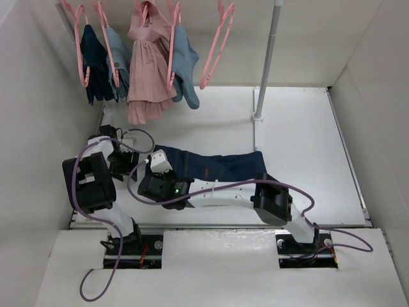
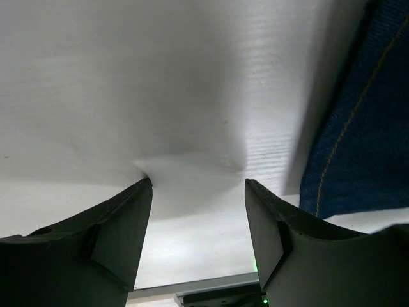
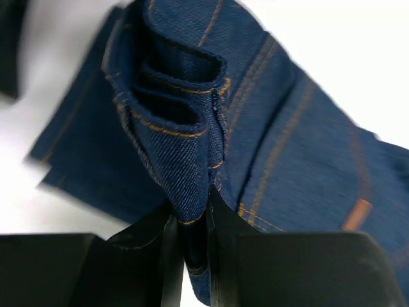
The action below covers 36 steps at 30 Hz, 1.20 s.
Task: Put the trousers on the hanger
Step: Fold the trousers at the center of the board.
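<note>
The trousers (image 1: 223, 166), dark navy jeans, lie across the middle of the table. My right gripper (image 1: 160, 165) is at their left end, shut on a bunched fold of the denim (image 3: 185, 147), seen close up in the right wrist view (image 3: 192, 211). My left gripper (image 1: 130, 157) sits just left of that end, open and empty over bare white table (image 2: 198, 182); the jeans' edge (image 2: 364, 128) shows to its right. The empty pink hanger (image 1: 214, 51) hangs on the rail at the back, right of the other hangers.
Hangers at the back left bear a small dark navy garment (image 1: 96, 61), a light blue one (image 1: 119, 61), a pink dress (image 1: 147, 70) and another light blue one (image 1: 185, 67). A grey pole (image 1: 268, 57) stands on a base (image 1: 257, 117). Walls close both sides.
</note>
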### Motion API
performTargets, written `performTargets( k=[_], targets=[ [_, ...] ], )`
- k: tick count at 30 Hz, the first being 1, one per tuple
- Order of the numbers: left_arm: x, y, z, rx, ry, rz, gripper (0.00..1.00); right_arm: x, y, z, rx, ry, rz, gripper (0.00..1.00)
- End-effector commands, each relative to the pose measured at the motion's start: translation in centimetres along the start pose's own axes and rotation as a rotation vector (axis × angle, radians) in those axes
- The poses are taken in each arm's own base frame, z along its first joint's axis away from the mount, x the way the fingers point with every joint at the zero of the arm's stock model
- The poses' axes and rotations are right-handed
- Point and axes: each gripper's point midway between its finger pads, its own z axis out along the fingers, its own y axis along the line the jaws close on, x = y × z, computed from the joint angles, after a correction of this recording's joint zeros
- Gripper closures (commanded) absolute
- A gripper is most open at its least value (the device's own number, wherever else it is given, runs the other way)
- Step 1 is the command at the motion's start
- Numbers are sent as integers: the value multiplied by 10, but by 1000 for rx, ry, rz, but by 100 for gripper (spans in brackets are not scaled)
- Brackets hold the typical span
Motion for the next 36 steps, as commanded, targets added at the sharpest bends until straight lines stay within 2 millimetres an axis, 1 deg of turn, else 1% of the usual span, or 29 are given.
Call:
performTargets(
  k=[1, 3, 4, 5, 7, 8, 9, 12, 13, 14, 15, 16, 18, 19, 20, 21, 22, 23, 24, 25, 26, 27, 28, 29, 31, 32, 33, 34, 36],
  targets=[
    [2, -8, -10, 43, 12, 6, 43, -28, 53, -17, -311, 10, 30, 79],
    [-1, -5, -16, 37, -4, 10, 43, -25, 70, -24, -423, 16, -21, 74],
    [-2, -3, -19, 24, -12, 12, 42, -14, 89, -37, -543, 48, -49, 68],
    [-4, -2, -23, 23, -15, 23, 42, -11, 94, -43, -593, 64, -61, 51],
    [-8, -2, -29, 18, -28, 35, 39, -7, 107, -55, -690, 89, -72, 29],
    [-12, -3, -34, 25, -48, 38, 39, -3, 107, -56, -701, 104, -80, 11],
    [-17, -2, -37, 21, -61, 40, 37, -5, 105, -60, -710, 108, -81, 0],
    [-22, -9, -42, 64, -80, 64, 36, -20, 99, -72, -729, 86, -63, 0],
    [-20, -14, -45, 85, -81, 64, 34, -33, 90, -81, -729, 68, -29, 0],
    [-23, -21, -48, 128, -95, 78, 31, -30, 83, -85, -726, 77, -23, 0],
    [-26, -26, -52, 146, -116, 82, 30, -46, 75, -90, -736, 63, 16, 0],
    [-28, -30, -56, 165, -131, 94, 28, -54, 58, -100, -740, 69, 77, 0],
    [-33, -39, -58, 193, -146, 127, 23, -57, 32, -100, -740, 100, 164, 0],
    [-34, -44, -61, 193, -154, 147, 12, -33, 16, -91, -703, 152, 184, 0],
    [-32, -51, -57, 200, -144, 157, 12, -42, -6, -102, -693, 155, 274, 0],
    [-33, -62, -55, 206, -147, 200, 12, -37, -23, -98, -655, 165, 312, 0],
    [-36, -66, -52, 205, -158, 209, 12, -28, -46, -89, -597, 184, 353, 0],
    [-32, -71, -46, 212, -145, 221, 12, 10, -67, -80, -530, 251, 360, 0],
    [-35, -78, -45, 216, -149, 233, 12, 6, -90, -90, -513, 248, 449, 0],
    [-37, -78, -45, 214, -156, 224, 12, 15, -110, -86, -459, 254, 496, 0],
    [-41, -78, -41, 205, -162, 235, 12, 46, -139, -72, -371, 306, 535, 0],
    [-36, -79, -36, 211, -140, 220, 12, 40, -162, -78, -356, 270, 614, 0],
    [-38, -82, -33, 214, -138, 233, 12, 48, -180, -73, -318, 266, 641, 0],
    [-37, -86, -30, 220, -125, 246, 14, 51, -207, -60, -268, 255, 705, 0],
    [-33, -92, -24, 240, -94, 254, 17, 66, -239, -49, -220, 232, 750, 0],
    [-32, -97, -24, 243, -90, 270, 19, 69, -265, -38, -181, 229, 804, 0],
    [-34, -94, -23, 225, -94, 263, 19, 78, -275, -32, -161, 240, 819, 0],
    [-35, -96, -19, 214, -85, 267, 20, 75, -284, -24, -165, 220, 812, 0],
    [-37, -92, -13, 183, -84, 265, 26, 83, -305, -11, -156, 235, 838, 0]
  ],
)
